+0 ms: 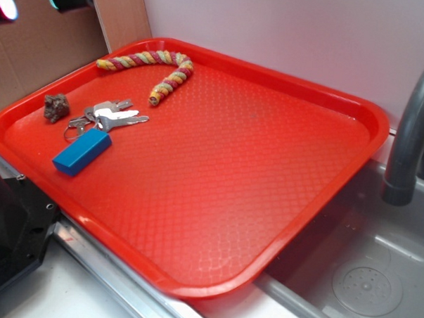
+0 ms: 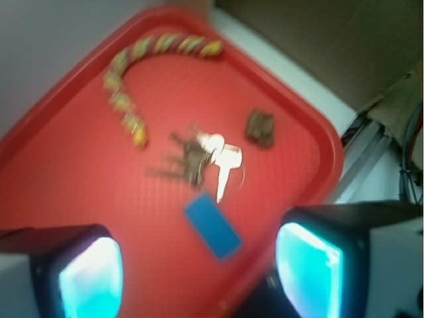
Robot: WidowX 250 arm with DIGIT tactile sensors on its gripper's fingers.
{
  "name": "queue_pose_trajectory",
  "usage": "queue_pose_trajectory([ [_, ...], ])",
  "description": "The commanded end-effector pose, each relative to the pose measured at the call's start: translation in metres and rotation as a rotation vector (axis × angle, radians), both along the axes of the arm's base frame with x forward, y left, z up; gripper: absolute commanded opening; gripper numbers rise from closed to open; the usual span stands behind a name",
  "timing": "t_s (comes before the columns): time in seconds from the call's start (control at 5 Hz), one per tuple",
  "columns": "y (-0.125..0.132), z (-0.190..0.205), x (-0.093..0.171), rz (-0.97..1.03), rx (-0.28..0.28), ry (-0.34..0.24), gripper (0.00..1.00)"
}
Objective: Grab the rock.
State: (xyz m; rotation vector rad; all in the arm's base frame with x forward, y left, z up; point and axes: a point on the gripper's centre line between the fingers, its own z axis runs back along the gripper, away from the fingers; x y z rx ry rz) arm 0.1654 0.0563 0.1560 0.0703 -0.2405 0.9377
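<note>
Tray (image 1: 327, 101) over grey sink (image 1: 376, 279)

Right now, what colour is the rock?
Dark grey-brown, mottled. The rock shows best in the exterior view; the wrist view is blurred.

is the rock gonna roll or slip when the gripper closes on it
The rock looks lumpy and irregular, so it probably won't roll, though it may twist between the fingers. Its rough surface should grip well. It sits alone near the tray corner, apart from the keys, so nothing should drag along.
</note>
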Motion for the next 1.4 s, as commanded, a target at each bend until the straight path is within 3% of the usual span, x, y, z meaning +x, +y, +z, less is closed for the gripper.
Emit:
queue_pose_trajectory([
  [0.0, 0.058, -0.032, 0.018, 0.172, 0.045, 0.012, 1.00],
  [0.2, 0.078, -0.047, 0.015, 0.194, 0.089, 0.029, 1.00],
  [0.4, 0.084, -0.063, 0.010, 0.170, 0.073, 0.074, 1.00],
  [0.8, 0.098, -0.102, 0.003, 0.182, 0.137, 0.110, 1.00],
  [1.2, 0.110, -0.131, -0.001, 0.156, 0.031, 0.161, 1.00],
])
